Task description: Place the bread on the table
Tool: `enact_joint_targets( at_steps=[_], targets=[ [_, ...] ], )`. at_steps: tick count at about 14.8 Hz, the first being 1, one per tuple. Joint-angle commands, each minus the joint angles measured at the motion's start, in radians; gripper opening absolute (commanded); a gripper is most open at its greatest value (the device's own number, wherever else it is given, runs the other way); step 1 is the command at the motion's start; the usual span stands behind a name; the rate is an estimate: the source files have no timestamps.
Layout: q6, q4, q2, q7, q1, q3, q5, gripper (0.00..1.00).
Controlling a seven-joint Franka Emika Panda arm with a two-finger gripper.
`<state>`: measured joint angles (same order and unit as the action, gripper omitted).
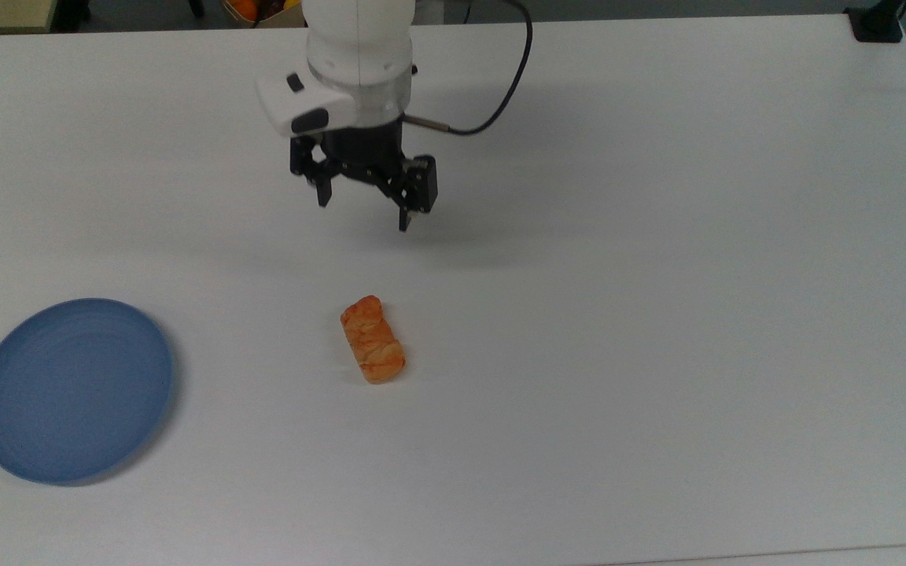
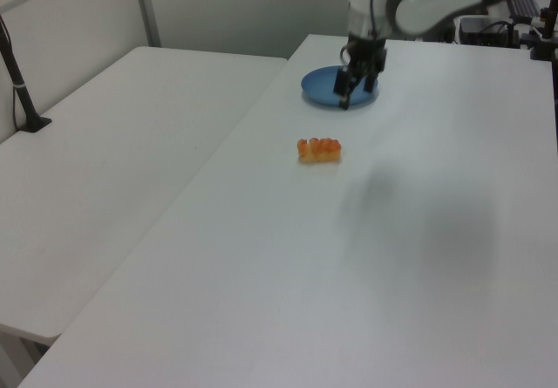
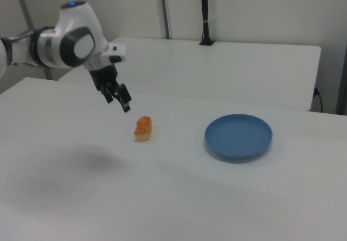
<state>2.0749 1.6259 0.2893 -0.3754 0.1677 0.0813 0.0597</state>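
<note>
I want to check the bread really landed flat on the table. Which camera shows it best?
The top view: the bread lies flat on the white table, ridges visible, apart from the open gripper and the blue plate. The left view shows it side-on; the right view shows it end-on.
</note>
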Motion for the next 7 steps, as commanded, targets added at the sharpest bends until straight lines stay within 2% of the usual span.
enact_joint_targets(
  at_steps=[1,7],
  targets=[
    [-0.159,0.038,-0.165,-0.008,-0.023,-0.011,-0.035,1.00],
    [-0.364,0.041,-0.303,-0.016,-0.005,-0.011,-0.054,1.00]
  ],
)
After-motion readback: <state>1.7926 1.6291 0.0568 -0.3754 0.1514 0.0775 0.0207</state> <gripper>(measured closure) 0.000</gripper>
